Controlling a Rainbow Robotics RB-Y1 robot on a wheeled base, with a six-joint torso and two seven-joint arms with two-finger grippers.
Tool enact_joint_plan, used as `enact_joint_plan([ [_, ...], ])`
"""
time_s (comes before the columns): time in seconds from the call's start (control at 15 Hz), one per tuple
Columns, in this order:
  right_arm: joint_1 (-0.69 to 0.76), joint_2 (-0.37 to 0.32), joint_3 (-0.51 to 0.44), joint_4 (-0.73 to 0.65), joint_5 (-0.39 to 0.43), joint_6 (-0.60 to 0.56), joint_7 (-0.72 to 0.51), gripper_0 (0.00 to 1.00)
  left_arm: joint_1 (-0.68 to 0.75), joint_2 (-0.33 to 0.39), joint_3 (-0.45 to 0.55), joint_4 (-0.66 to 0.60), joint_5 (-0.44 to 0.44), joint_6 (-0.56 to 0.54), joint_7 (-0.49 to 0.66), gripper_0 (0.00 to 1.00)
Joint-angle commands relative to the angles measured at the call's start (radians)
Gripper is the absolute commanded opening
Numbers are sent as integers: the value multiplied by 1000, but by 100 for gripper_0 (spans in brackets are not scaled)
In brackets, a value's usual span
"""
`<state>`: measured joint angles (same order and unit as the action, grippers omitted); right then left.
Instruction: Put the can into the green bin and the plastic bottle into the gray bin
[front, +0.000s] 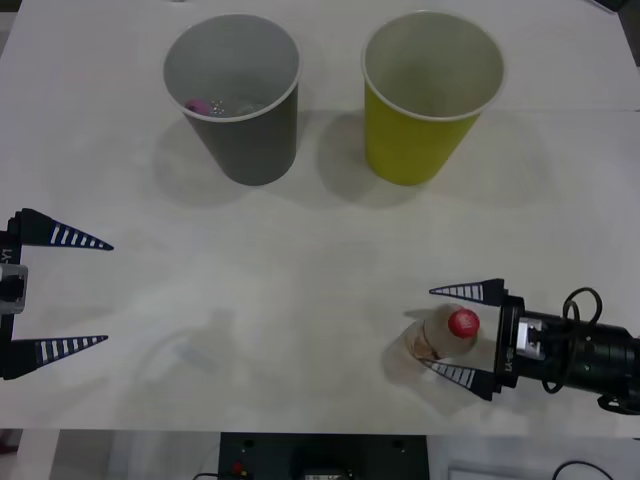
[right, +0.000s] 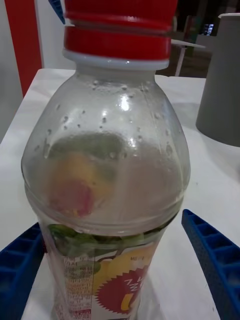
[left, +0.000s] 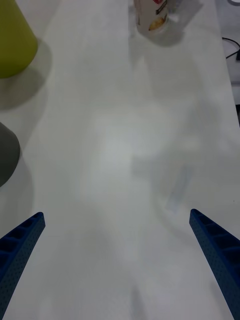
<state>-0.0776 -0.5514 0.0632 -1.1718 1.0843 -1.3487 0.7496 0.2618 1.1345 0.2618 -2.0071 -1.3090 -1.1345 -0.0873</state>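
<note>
The plastic bottle stands upright near the front right corner of the surface, between the two open fingers of the right claw, which reach along both its sides but have no grip on it yet. To do this step well, I think the claw should close evenly on the body under the red cap, so the bottle does not tip, and then carry it to the gray bin at the back left, not the green bin beside it. The left claw waits wide open and empty at the left edge.
</note>
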Motion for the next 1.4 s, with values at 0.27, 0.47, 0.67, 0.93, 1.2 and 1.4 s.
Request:
enact_joint_plan([
  [0.27, -4, 1, 7, -2, -1, 5, -16, 0, 0, 0, 0, 0, 0, 0, 0, 100],
  [0.47, -4, -1, 7, -2, -12, -6, -23, 0, 0, 0, 0, 0, 0, 0, 0, 100],
  [0.67, -4, -18, 7, -20, -17, -6, -36, 0, 0, 0, 0, 0, 0, 0, 0, 100],
  [0.93, 10, -68, 6, -131, 29, 20, -185, 0, 0, 0, 0, 0, 0, 0, 0, 100],
  [1.2, 62, -122, -11, -333, 117, 120, -427, 0, 0, 0, 0, 0, 0, 0, 0, 100],
  [1.4, 101, -156, -37, -503, 226, 187, -659, 0, 0, 0, 0, 0, 0, 0, 0, 100],
])
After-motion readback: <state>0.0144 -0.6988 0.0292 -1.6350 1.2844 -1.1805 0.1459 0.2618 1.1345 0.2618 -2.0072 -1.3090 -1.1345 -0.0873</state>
